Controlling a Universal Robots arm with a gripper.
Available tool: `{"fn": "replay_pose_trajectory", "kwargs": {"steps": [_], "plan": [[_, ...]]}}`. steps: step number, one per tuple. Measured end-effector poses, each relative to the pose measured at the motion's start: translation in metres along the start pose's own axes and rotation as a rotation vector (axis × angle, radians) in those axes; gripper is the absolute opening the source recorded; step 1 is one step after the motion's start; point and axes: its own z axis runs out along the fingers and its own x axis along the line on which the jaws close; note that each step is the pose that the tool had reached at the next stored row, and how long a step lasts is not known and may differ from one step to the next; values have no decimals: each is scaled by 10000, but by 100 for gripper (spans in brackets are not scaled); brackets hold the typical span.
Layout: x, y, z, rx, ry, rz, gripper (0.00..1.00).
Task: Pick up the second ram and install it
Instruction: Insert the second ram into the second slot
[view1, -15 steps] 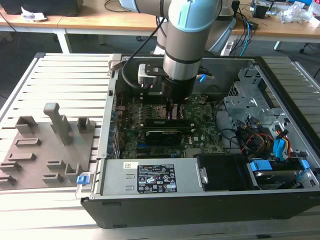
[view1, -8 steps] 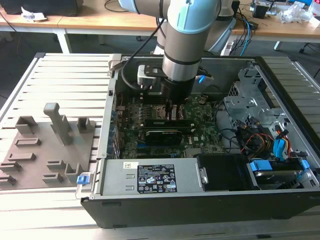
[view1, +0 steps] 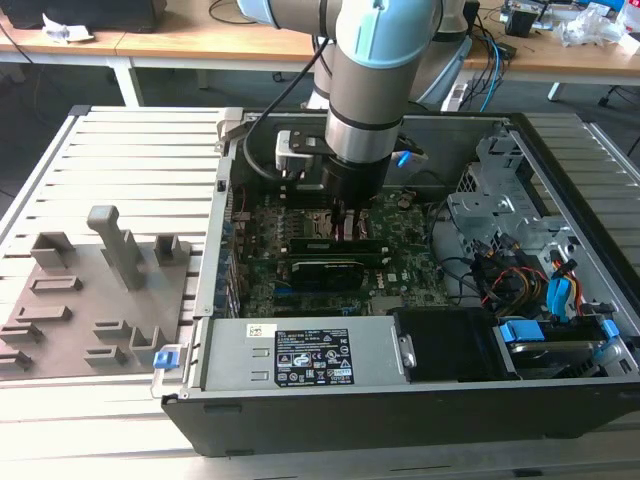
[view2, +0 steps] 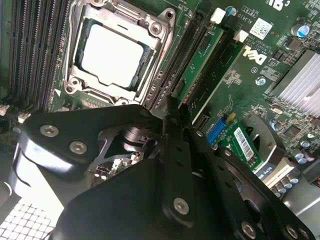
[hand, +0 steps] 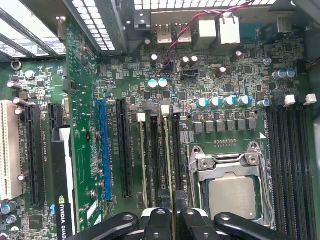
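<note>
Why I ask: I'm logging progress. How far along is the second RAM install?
Done: one green stick already stands in a slot near the CPU socket, and the second ram stands in a neighbouring slot. In hand: the tool is closed on that ram's top edge. Left: letting go; whether it is fully seated cannot be told.

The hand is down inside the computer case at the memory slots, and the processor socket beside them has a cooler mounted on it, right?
No. The processor socket has no cooler: its bare metal lid shows in both wrist views. The rest holds: the hand is inside the computer case, shut on the second ram at the memory slots.
</note>
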Motion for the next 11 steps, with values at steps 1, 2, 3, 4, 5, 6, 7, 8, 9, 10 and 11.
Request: {"fn": "replay_pose_trajectory", "kwargs": {"steps": [1,2,3,4,5,6,7,8,9,10,11], "plan": [[-8,-1,0,1,3,10,14],[-23,0,1,0,3,13,14],[-23,0,1,-1,4,12,14],[-23,0,3,0,2,13,14],[-19,-1,5,0,-1,13,14],[-16,-1,6,1,-1,12,14],[-15,-1,7,1,0,13,14],[-11,-2,7,0,2,12,14],[-8,-2,11,1,3,13,14],[-7,-3,24,-1,4,13,14],[-6,-4,37,-1,3,12,14]]}}
